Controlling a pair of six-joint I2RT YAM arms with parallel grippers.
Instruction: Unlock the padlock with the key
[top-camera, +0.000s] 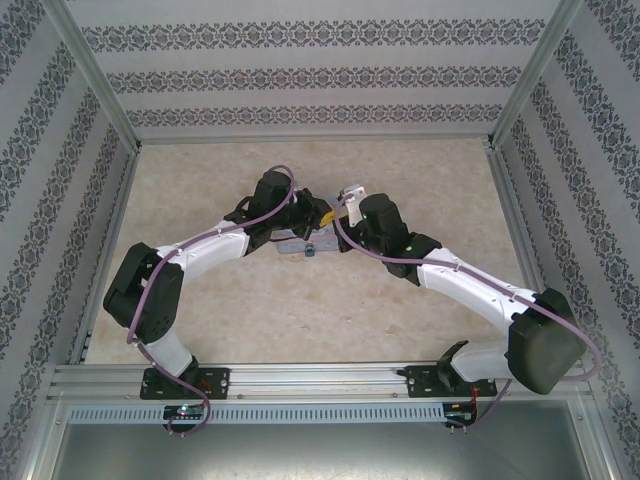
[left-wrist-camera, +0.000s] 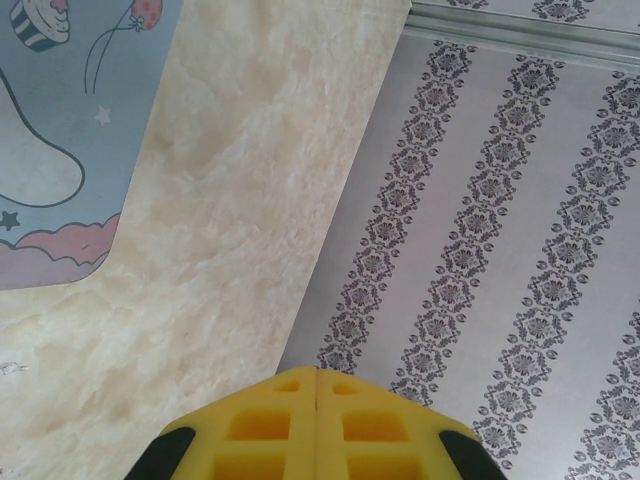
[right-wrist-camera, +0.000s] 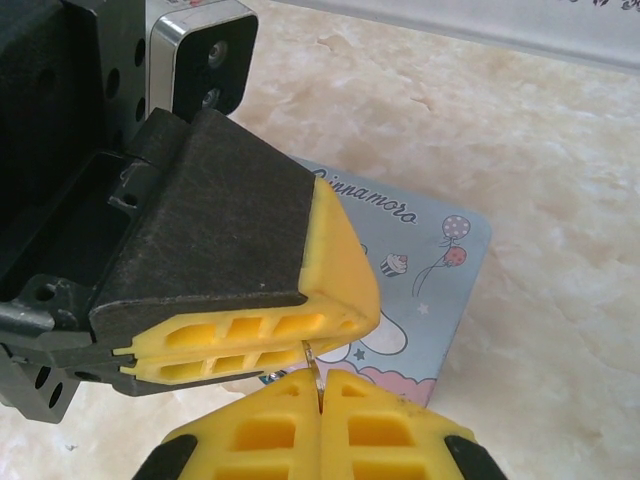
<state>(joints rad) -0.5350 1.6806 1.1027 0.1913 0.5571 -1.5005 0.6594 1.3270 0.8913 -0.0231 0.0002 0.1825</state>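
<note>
Key (right-wrist-camera: 312, 372) pinched between closed right fingers (right-wrist-camera: 375, 425).

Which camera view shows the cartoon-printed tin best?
The right wrist view: the tin shows its lettering and pictures, though partly covered. The left wrist view shows one corner; the top view, a small grey patch.

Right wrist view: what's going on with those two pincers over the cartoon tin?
Both arms meet above the Cinnamoroll tin, which lies flat on the table. The right pincer is shut on a thin silvery metal piece. The piece sticks up to the pads of the left pincer, which is also shut, just above it. That piece is the key, not the padlock's shackle.
</note>
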